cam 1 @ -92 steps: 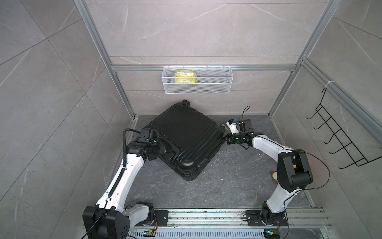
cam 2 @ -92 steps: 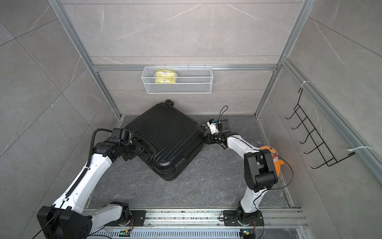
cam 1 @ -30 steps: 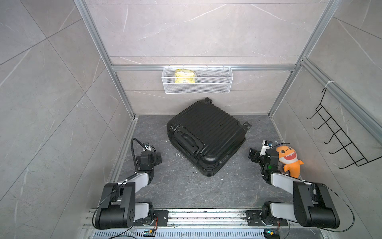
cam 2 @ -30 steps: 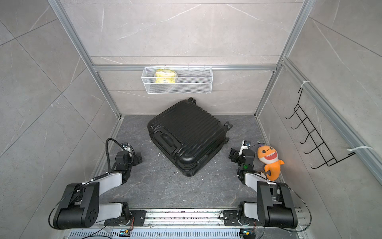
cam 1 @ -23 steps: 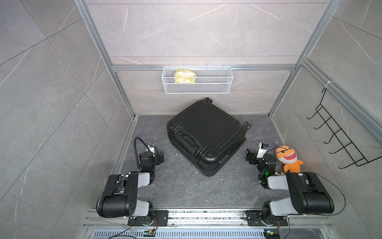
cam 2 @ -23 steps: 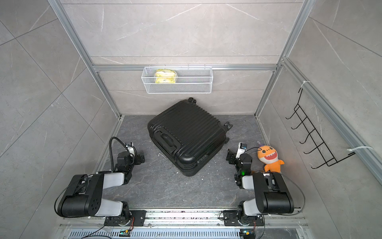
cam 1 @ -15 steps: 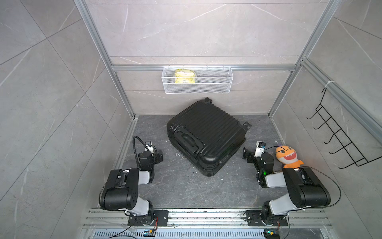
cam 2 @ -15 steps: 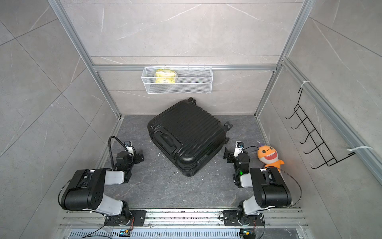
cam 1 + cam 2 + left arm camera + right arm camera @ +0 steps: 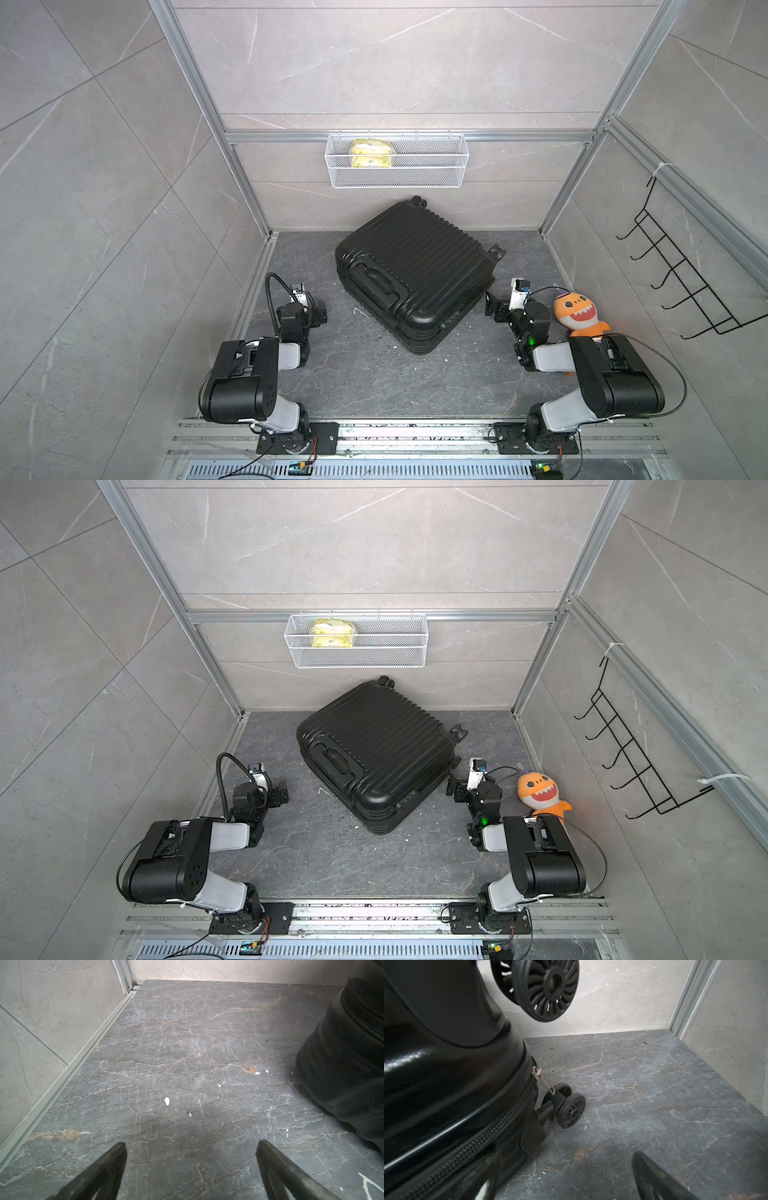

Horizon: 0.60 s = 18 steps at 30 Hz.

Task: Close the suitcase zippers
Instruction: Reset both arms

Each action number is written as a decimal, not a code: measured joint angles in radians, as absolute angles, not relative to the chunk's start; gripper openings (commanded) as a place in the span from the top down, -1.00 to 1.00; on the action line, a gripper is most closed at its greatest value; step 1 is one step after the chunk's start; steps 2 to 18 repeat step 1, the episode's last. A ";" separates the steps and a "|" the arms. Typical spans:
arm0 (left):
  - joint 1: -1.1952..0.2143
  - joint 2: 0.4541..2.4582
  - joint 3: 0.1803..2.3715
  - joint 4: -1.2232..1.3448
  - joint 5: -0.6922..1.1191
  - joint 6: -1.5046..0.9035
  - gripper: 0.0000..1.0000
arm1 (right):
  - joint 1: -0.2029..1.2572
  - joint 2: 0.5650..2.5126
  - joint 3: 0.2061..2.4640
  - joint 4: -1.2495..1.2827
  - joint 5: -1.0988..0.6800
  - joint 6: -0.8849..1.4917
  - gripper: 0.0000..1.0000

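Suitcase point(image 9: 415, 270) lies flat and shut on the grey floor point(image 9: 374, 374), zippers point(image 9: 500, 1126) meshed where visible. Left of it, the left gripper point(image 9: 191, 1145) spreads its fingers wide, empty. Behind it, a wire basket point(image 9: 436, 178) holds a yellow packet point(image 9: 371, 153). Right of it, the right gripper point(image 9: 491, 306) gapes, empty.

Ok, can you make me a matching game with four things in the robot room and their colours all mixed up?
Things:
1. suitcase
2. plush shark
3. wire basket
4. packet in the basket

Colours:
A. orange
B. black
C. yellow
D. white

Right pairs: 1-B, 2-A, 3-D, 4-C.
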<state>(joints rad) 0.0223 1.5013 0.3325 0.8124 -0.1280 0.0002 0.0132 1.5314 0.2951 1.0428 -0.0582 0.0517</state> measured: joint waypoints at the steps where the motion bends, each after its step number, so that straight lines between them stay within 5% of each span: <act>1: 0.022 1.501 0.332 0.813 -0.128 0.000 -1.00 | 0.013 1.531 0.295 1.043 -0.061 0.051 -1.00; 18: 0.022 1.501 0.332 0.813 -0.128 0.000 -1.00 | 0.013 1.531 0.295 1.043 -0.061 0.051 -1.00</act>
